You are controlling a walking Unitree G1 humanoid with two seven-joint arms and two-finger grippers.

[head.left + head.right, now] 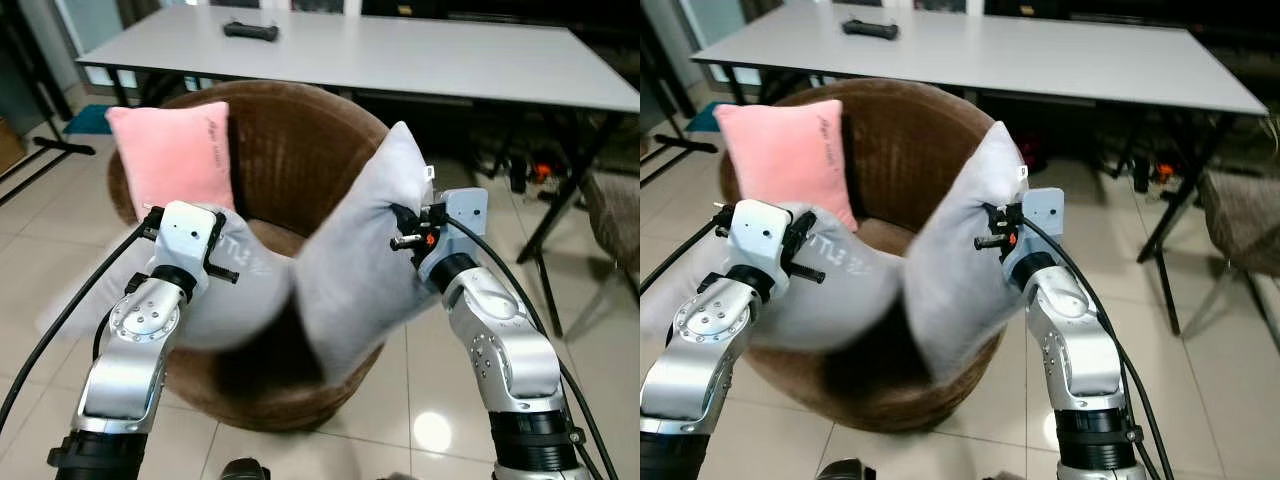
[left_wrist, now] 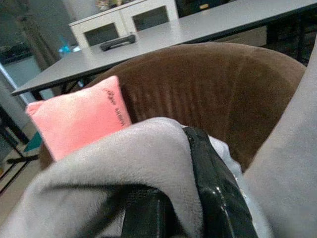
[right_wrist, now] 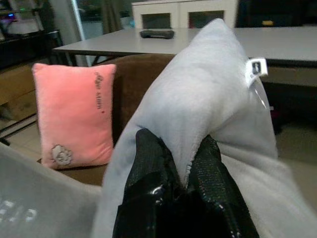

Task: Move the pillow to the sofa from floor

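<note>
Two grey pillows are off the floor, one held up by each arm directly over the front of the brown round sofa (image 1: 290,140), meeting in a V that dips toward the sofa seat. Right claw (image 3: 178,163) is clenched on one pillow's upper edge, fabric pinched between both black fingers, near the white tag (image 3: 256,67). Left claw (image 2: 193,163) sits at the other grey pillow; one black finger (image 2: 213,193) is pressed against the fabric with cloth bunched over it, so it looks to be grasping the pillow too, though the second finger is buried in the folds. Pink pillow (image 1: 175,155) already leans upright against the sofa's back, on the robot's left side of it. Behind the sofa, a long grey worktop (image 1: 420,55) with a dark remote-like object (image 1: 250,30) on it.

Handling, judged: grey pillows look light, very soft, floppy; they fold under their own weight, so a single-point hold lets them droop. Plush cover should grip well, not slippery, nothing fragile. Corner or edge pinches, as now, seem the right hold. Task looks nearly done: lower onto the sofa seat beside the pink pillow, then let go.
</note>
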